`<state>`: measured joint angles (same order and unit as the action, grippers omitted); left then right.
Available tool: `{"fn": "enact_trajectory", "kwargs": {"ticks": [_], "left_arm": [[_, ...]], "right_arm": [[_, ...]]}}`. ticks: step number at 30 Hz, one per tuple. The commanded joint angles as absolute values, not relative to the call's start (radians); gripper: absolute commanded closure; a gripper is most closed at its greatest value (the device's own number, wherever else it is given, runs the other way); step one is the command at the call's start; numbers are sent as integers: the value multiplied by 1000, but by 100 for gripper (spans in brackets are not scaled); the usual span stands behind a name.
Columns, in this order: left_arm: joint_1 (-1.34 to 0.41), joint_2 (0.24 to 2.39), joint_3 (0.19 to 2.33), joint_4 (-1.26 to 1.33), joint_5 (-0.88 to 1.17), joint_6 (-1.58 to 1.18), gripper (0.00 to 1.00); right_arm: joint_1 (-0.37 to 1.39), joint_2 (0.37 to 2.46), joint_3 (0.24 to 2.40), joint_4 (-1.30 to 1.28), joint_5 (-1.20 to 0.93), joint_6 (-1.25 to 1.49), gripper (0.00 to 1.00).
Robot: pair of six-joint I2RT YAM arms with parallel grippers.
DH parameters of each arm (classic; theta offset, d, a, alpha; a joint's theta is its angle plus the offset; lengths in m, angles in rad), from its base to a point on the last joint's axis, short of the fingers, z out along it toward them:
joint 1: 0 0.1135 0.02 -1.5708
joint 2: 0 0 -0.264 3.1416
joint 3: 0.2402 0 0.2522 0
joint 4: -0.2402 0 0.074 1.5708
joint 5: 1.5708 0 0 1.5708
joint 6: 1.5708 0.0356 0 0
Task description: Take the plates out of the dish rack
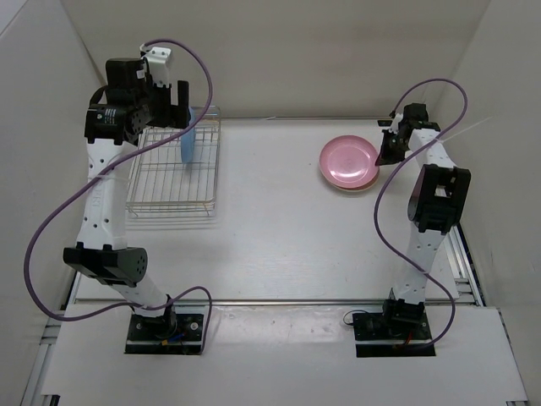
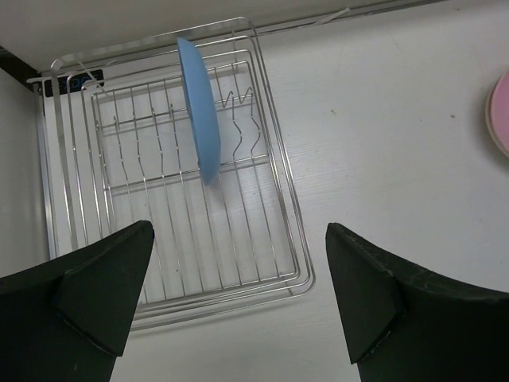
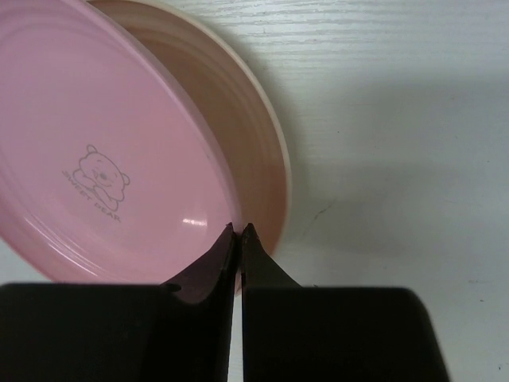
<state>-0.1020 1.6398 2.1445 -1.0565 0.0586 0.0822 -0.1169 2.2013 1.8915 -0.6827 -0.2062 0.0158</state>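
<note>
At the far left of the table (image 1: 270,254), the dish rack (image 1: 169,201), silver wire with an open grid floor and low sides. Inside it, toward its far right corner, the light blue plate (image 1: 188,140), upright on edge in the wire slots, seen almost edge-on from above. Above the near half of the dish rack, the left gripper (image 2: 238,231), released, its black fingers (image 2: 95,302) spread wide and holding nothing. Blue plate beyond the fingertips, toward the rack's far end, apart from both pads, untouched. Well to the right of the dish rack, flat on the table, the other two plates in a stack. On top, the pink plate (image 3: 103,95), face up, glossy, with a small bear print (image 3: 97,171) and faint lettering on its inside. Underneath, the cream plate (image 3: 266,171), mostly covered, only a crescent of its inner wall and rim visible past the pink one. At the side of that stack farthest from the dish rack, the right gripper (image 3: 238,228), clenched, both tips pressed together with almost no gap, gripping the pink plate by its rim. Tips right at the pink plate's rim in the right wrist view. Pink rim also visible at the right edge of the left wrist view, far off to the right of the rack
</note>
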Motion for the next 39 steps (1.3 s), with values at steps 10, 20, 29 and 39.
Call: {"fn": "enact_trajectory", "kwargs": {"ticks": [10, 20, 29, 39], "left_arm": [[-101, 1591, 2149, -1085, 155, 74, 0], [-101, 1572, 2103, -1085, 176, 74, 0], [-101, 1554, 2094, -1085, 195, 74, 0], [-101, 1545, 2085, -1085, 205, 83, 0]], "right_arm": [[-121, 2218, 1960, -670, -235, 6, 100], [-121, 2218, 1951, -670, -224, -3, 100], [-121, 2218, 1942, -670, -196, -12, 100], [-121, 2227, 1942, -670, -187, -12, 78]]}}
